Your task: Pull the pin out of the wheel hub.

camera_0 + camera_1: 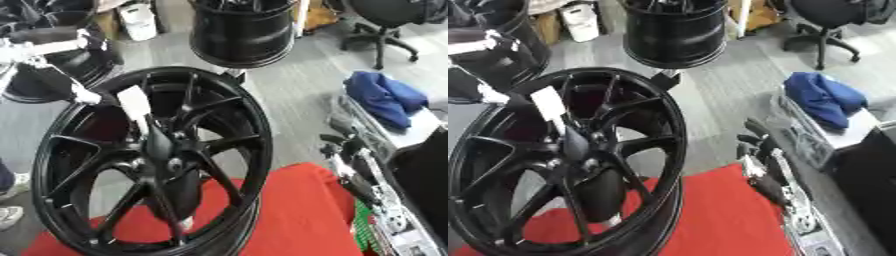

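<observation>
Wheel: the large glossy black alloy wheel hub (157, 160) with thin spokes lies face up, tilted, filling the left and centre of the frame, its lower rim resting on the cloth.
Cloth: a bright red cloth (297, 210) covers the surface at the bottom centre and bottom right, under and beside the wheel.
Second wheel: another black rim (241, 32) stands at the top centre, behind the first, on the grey floor.
Chair: a black office chair (381, 25) sits in the upper right corner.
Blue bundle: a crumpled blue fabric (385, 100) lies at the right edge, on a pale surface.
My left arm: it comes in from the upper left, black with white panels, and reaches the wheel's upper rim.
My left hand: my left hand (87, 95) sits at the wheel's upper left rim; I cannot tell whether its fingers are curled or straight.
My right hand: my right hand (759, 150) shows at the right of centre, fingers up and relaxed, holding nothing, just beside the cloth's edge.
Pin: a pale flat white strip (136, 102) stands against the spokes in the upper left of the wheel, just beside my left hand; I cannot tell if this is the pin.
</observation>
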Controlling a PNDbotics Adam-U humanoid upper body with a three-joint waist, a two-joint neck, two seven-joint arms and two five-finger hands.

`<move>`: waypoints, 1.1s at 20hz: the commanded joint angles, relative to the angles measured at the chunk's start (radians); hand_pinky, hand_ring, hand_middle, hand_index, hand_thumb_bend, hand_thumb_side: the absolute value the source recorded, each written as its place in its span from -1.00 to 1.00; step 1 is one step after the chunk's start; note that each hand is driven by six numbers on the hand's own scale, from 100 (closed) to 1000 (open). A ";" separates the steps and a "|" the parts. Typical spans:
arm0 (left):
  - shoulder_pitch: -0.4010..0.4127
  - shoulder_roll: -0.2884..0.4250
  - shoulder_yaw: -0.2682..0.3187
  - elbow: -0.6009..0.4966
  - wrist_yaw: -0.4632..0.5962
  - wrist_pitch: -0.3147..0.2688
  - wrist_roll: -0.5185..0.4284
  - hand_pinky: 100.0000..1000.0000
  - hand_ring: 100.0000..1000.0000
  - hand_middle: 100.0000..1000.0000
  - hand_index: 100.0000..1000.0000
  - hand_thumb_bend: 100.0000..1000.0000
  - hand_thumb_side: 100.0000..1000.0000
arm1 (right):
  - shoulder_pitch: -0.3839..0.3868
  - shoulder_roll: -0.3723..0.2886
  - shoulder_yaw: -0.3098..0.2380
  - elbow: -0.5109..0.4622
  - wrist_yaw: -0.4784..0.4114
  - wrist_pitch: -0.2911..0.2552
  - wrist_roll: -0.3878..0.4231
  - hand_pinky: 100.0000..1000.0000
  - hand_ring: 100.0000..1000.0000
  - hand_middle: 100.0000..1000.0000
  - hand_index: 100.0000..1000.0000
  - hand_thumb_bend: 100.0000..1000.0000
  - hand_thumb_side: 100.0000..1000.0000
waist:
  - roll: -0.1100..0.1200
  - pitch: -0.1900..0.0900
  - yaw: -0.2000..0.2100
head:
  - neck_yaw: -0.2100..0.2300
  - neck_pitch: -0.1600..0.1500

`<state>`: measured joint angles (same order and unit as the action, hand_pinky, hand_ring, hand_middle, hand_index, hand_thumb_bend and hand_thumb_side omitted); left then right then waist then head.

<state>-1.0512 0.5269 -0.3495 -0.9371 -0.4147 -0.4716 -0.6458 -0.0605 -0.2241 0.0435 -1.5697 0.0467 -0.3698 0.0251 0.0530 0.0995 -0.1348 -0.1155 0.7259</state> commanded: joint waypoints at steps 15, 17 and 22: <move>-0.003 -0.009 -0.077 -0.037 -0.050 -0.300 -0.261 0.46 0.15 0.17 0.51 -0.02 -0.18 | -0.004 -0.006 -0.006 -0.011 -0.009 -0.003 -0.001 0.45 0.68 1.00 0.83 -1.00 -0.06 | -0.001 -0.016 -0.002 | -0.003 -0.015; -0.001 -0.017 -0.075 -0.030 -0.059 -0.303 -0.261 0.45 0.13 0.15 0.50 -0.06 -0.20 | -0.004 -0.005 -0.006 -0.011 -0.009 -0.003 -0.001 0.45 0.68 1.00 0.83 -1.00 -0.06 | -0.002 -0.016 -0.002 | -0.003 -0.015; -0.001 -0.037 -0.072 -0.024 -0.045 -0.301 -0.261 0.42 0.08 0.09 0.46 -0.05 -0.11 | -0.004 -0.004 -0.005 -0.010 -0.009 -0.002 0.001 0.45 0.69 1.00 0.83 -1.00 -0.06 | -0.004 -0.016 -0.003 | -0.001 -0.015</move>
<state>-1.0361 0.4786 -0.4284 -0.9556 -0.4660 -0.4906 -0.6268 -0.0599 -0.2236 0.0434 -1.5694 0.0465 -0.3697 0.0255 0.0530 0.0988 -0.1364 -0.1162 0.7259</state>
